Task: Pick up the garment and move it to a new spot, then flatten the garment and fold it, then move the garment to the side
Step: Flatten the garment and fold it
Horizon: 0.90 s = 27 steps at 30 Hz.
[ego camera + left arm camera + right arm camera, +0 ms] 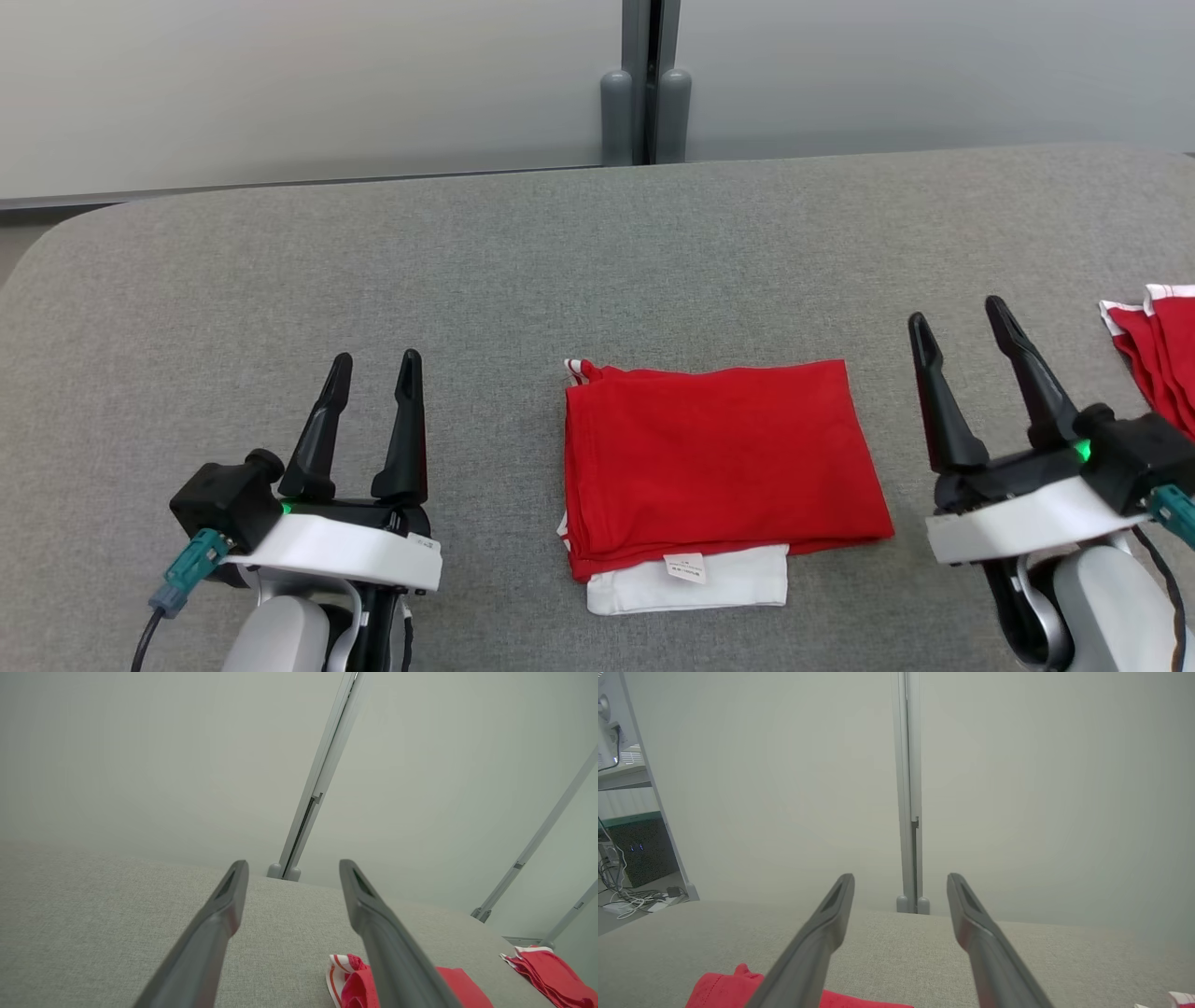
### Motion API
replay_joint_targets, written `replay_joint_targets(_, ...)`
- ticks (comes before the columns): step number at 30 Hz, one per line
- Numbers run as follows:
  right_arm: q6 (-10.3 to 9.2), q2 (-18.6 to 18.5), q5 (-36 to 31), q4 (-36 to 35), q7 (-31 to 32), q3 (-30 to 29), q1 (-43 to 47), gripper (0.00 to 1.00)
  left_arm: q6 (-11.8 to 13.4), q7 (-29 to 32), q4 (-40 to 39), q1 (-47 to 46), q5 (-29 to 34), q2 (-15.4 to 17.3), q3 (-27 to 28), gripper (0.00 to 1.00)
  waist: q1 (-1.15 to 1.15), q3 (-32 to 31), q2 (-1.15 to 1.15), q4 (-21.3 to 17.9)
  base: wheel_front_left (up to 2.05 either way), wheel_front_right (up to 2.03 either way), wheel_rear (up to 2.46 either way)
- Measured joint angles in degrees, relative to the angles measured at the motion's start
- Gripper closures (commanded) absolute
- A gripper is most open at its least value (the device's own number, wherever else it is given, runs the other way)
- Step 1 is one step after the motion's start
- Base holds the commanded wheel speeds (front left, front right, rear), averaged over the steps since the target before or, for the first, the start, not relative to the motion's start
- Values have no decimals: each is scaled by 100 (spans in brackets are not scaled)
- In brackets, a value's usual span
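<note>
Folded garment on worktop, empty spread left pincer, right pincer flanking; careless grab risks unfolding layers.

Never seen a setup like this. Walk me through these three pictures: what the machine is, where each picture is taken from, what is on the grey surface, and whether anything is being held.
This is a wheeled robot with two arms, each ending in a two-fingered tool. The wide picture comes from a camera on its head, looking down at a grey padded table. The other two come from cameras on its wrists, looking along each tool's dark fingers.

In the head view the left tool is at the lower left and the right tool at the lower right. Both are open and hold nothing.

Between them lies a folded red garment with a white layer showing under its near edge. More red and white cloth lies at the far right edge.
</note>
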Motion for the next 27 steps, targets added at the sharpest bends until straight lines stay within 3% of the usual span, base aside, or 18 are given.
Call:
replay_joint_targets(7, 0, 151, -568, -219, 0, -570, 424, 0, 26, 0, -27, 92, 415, -3, -55, 0, 0, 13, 0, -72, 0, 0, 0)
replay_joint_targets(15, 0, 390, -549, -198, 0, -769, 632, 0, 131, 0, -160, 219, 681, 2, 14, 0, 0, -3, 0, -94, 0, 0, 0)
replay_joint_targets(27, 0, 430, -443, -40, -1, -864, 628, 0, 197, 0, -212, 265, 716, 1, -42, 0, 0, -21, 0, -14, 0, 0, 0)
